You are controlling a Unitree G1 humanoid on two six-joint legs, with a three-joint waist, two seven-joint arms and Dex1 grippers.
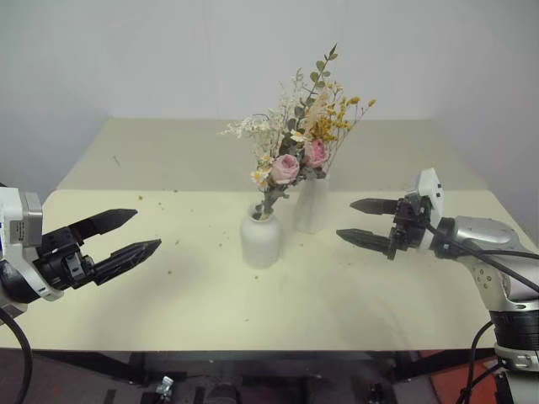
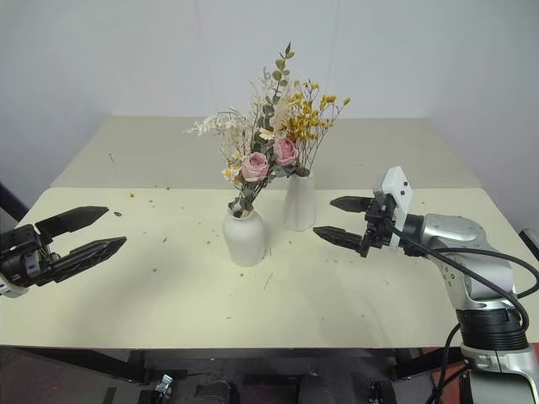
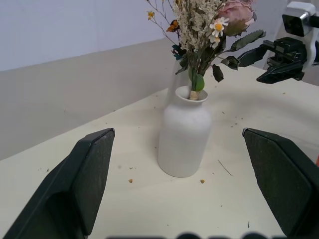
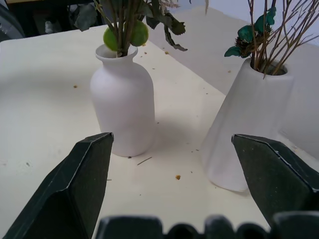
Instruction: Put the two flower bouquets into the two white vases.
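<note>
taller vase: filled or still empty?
Filled. The yellow-orange spray's thin stems run down into the mouth of the taller vase, which stands upright on the table behind the short vase.

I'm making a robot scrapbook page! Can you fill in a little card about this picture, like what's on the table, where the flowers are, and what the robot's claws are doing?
table: pale yellow table, with tiny crumbs of dried flower on it
short vase: short round white vase, holds the pink rose bouquet
tall vase: tall slim white vase, just behind the short one, holds the yellow flower spray
left gripper: left gripper open, holding nothing, apart from the vases
right gripper: right gripper open, holding nothing, beside the tall vase, not touching
job: looks finished
</note>
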